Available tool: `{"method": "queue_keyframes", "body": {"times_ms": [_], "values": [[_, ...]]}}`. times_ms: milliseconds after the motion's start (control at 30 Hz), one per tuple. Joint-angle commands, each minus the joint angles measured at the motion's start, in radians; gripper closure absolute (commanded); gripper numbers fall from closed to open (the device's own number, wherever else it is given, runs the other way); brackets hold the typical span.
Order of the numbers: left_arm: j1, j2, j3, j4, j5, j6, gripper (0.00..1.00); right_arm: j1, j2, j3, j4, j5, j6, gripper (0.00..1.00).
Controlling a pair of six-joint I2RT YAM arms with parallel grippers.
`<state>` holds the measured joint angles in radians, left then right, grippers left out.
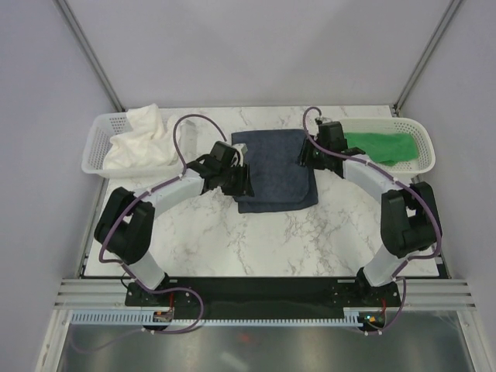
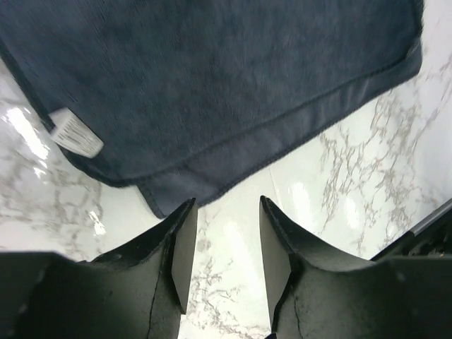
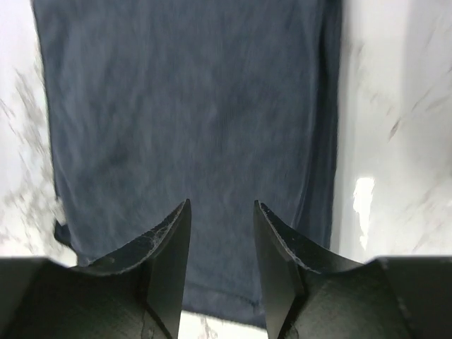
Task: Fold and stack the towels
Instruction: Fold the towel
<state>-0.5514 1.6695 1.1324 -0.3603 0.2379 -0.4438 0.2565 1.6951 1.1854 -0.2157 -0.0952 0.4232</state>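
A dark navy-blue towel [image 1: 271,169] lies folded flat on the marble table [image 1: 256,240], between the two arms. My left gripper [image 1: 240,180] hangs at its left edge, open and empty; in the left wrist view the towel [image 2: 212,78] with its white label [image 2: 76,134] lies just beyond the gripper [image 2: 226,212], over bare marble. My right gripper [image 1: 308,159] hovers at the towel's right edge, open and empty, with the towel [image 3: 191,127] spread under the gripper [image 3: 222,208]. A cream-white towel [image 1: 143,139] is bunched in the left basket. A green towel [image 1: 380,146] lies in the right basket.
A white mesh basket [image 1: 97,147] stands at the back left and another white mesh basket [image 1: 425,147] at the back right. Metal frame posts rise behind both. Cables loop off each arm above the table.
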Motion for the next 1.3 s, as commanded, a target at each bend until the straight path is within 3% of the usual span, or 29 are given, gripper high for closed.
{"method": "queue_keyframes", "body": {"times_ms": [0,333,800,867,1033,1267], "values": [[-0.034,-0.056,-0.075,0.129,0.023,-0.076,0.53,0.039,-0.086,-0.102,0.001,0.057,0.034,0.53],[-0.053,-0.030,-0.194,0.139,-0.172,-0.144,0.57,0.070,-0.225,-0.354,0.079,0.161,0.091,0.56],[-0.027,-0.054,-0.227,-0.028,-0.373,-0.193,0.62,0.107,-0.308,-0.622,0.249,0.163,0.244,0.64],[-0.004,-0.115,-0.237,-0.035,-0.370,-0.191,0.62,0.115,-0.357,-0.652,0.246,0.161,0.265,0.64],[0.047,-0.229,-0.261,0.066,-0.263,-0.138,0.45,0.116,-0.463,-0.620,0.167,0.184,0.284,0.59],[0.087,-0.096,-0.209,0.122,-0.103,-0.133,0.44,0.116,-0.402,-0.475,0.085,0.193,0.247,0.54]]}}
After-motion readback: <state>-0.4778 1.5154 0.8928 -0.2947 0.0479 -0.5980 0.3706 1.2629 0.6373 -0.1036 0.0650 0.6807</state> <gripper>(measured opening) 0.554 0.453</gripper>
